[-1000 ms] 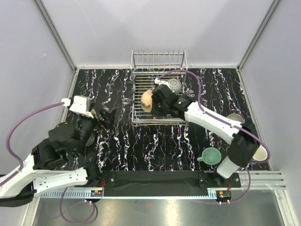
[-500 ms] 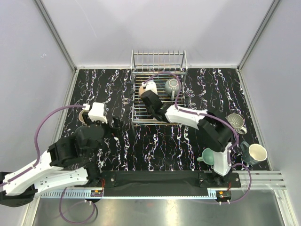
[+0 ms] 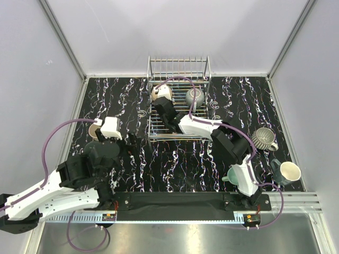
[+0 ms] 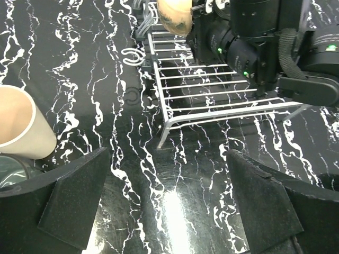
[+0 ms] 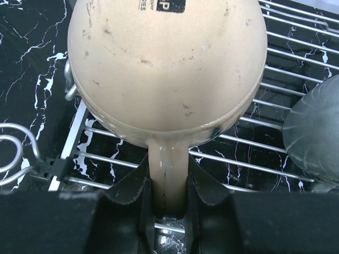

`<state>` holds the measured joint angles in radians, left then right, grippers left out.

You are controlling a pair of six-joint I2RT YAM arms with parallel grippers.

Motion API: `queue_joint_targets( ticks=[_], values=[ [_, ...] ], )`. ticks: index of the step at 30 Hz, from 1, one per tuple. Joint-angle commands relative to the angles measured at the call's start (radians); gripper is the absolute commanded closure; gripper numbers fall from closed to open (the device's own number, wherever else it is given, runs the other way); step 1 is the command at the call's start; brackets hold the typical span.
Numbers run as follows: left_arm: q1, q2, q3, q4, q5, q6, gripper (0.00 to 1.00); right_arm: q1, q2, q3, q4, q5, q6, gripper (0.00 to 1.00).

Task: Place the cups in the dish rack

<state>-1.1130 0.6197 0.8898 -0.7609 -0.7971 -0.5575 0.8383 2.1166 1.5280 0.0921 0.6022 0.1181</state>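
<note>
Right jaws narrow, clamped on beige mug (image 5: pixel 167 69) handle, mug overhanging dish rack (image 3: pixel 178 67) left edge. Left jaws wide above table (image 4: pixel 106 79), near rack's front corner; tan cup (image 4: pixel 21 124) alongside.

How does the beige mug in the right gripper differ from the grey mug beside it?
Colour: the beige mug is pale tan, the grey mug dull grey-green. State: the beige mug's handle is clamped between the jaws of the right gripper; the grey mug sits free in the dish rack. Place: the beige mug is on the rack's left side, the grey mug to its right. Both are over the rack's wire grid.
</note>
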Motion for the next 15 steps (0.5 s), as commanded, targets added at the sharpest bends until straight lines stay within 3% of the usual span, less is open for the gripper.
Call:
queue_joint_targets(
  ticks=[1, 15],
  values=[
    [0.007, 0.008, 0.009, 0.064, 0.013, 0.005, 0.01, -0.01, -0.018, 0.072, 0.12, 0.035, 0.028, 1.0],
    [0.005, 0.014, 0.012, 0.068, 0.042, -0.008, 0.01, -0.065, 0.026, 0.093, 0.029, -0.028, 0.089, 1.0]
  ],
)
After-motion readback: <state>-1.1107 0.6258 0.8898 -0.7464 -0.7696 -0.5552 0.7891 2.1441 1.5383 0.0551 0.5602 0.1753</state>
